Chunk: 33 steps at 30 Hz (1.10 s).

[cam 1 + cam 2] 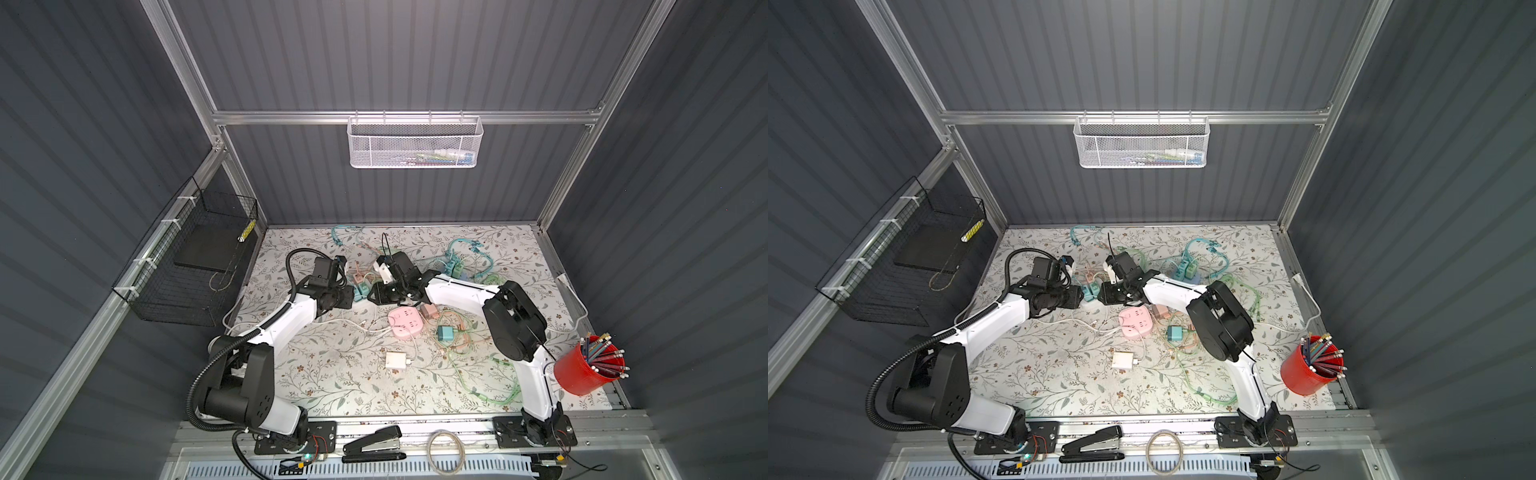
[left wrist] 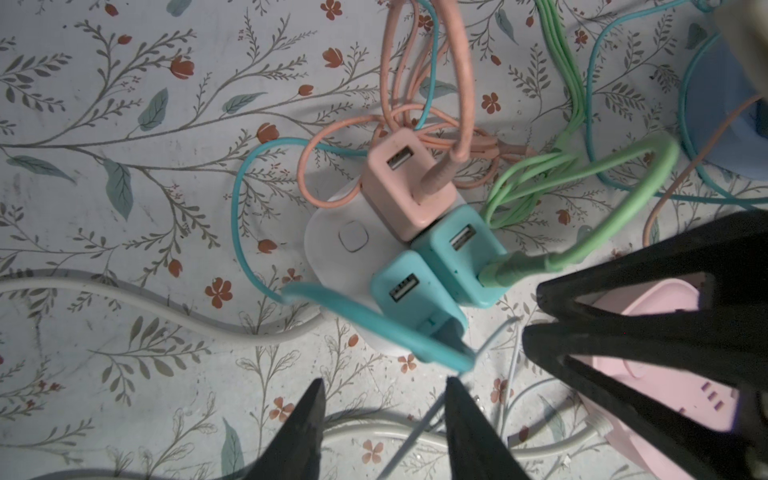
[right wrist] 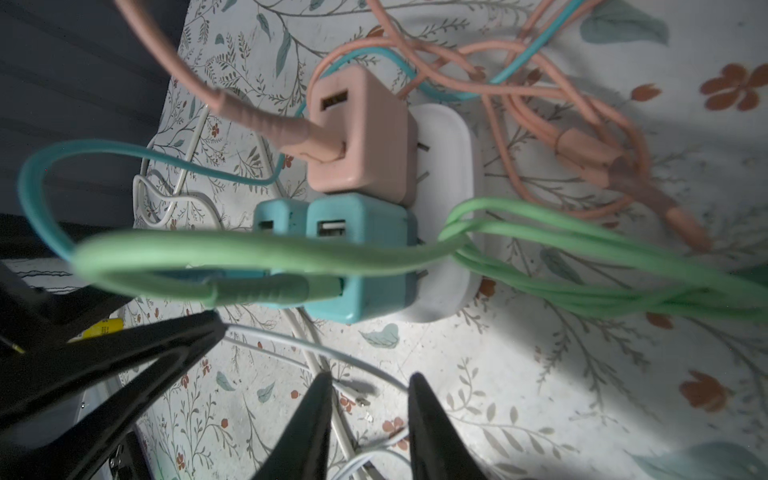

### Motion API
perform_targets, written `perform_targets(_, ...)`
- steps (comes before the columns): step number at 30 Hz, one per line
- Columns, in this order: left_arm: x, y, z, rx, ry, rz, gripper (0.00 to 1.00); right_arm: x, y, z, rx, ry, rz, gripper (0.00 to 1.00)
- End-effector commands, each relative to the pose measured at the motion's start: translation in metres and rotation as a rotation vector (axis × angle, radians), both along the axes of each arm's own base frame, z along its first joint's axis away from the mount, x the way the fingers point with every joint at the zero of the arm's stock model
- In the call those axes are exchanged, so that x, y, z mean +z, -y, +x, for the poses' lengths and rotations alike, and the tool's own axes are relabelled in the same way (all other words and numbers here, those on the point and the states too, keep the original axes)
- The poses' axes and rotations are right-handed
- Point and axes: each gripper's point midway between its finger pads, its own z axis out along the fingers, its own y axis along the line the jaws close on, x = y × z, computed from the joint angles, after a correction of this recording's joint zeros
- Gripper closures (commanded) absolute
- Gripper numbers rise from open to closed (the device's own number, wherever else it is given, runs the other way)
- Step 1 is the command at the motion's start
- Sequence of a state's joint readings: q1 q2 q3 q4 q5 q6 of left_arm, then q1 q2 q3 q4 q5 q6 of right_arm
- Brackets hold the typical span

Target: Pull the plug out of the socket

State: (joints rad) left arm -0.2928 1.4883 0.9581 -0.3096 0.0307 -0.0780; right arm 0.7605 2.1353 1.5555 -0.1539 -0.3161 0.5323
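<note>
A white socket [image 2: 332, 245] lies on the flowered table and carries three plugs: a pink plug [image 2: 409, 183] and two teal plugs [image 2: 461, 253] [image 2: 409, 297]. Pink, green and teal cables run out of them. My left gripper [image 2: 385, 384] hangs just short of the nearer teal plug, open, with only a thin white cable crossing the gap. My right gripper [image 3: 372, 379] faces the socket [image 3: 446, 174] from the opposite side, open and empty. In both top views the two grippers [image 1: 352, 297] [image 1: 371, 296] meet around the teal plugs [image 1: 360, 291], and the socket is mostly hidden.
A pink power strip [image 1: 405, 322] lies just in front of the grippers, with loose plugs [image 1: 445, 333], a white charger [image 1: 395, 359] and tangled cables [image 1: 469, 357] around it. More teal plugs [image 1: 453, 268] sit behind. A red pencil cup [image 1: 582, 365] stands at the right, a black wire basket [image 1: 187, 266] hangs left.
</note>
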Motion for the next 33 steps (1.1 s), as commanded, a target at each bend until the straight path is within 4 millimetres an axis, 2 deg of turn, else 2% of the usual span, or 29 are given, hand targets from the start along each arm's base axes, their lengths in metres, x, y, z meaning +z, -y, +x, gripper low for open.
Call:
perform_targets(1,0.013,0.003,0.011,-0.025,0.038,-0.005,0.57,0.005,0.000,0.013,-0.020,-0.003,0.018,0.68)
perform_targets(7,0.013,0.004,0.011,-0.032,0.039,-0.005,0.61,0.003,-0.007,0.011,0.023,-0.034,0.049,0.69)
perform_targets(19,-0.007,0.005,0.017,-0.070,0.005,0.034,0.58,-0.015,-0.011,0.016,0.025,-0.084,0.032,0.71)
perform_targets(25,-0.012,0.011,0.026,-0.099,0.011,0.028,0.52,-0.018,-0.006,0.028,-0.025,-0.108,0.047,0.71)
perform_targets(33,-0.019,0.027,0.043,-0.161,0.024,-0.003,0.48,-0.020,0.006,0.045,-0.066,-0.108,0.043,0.69)
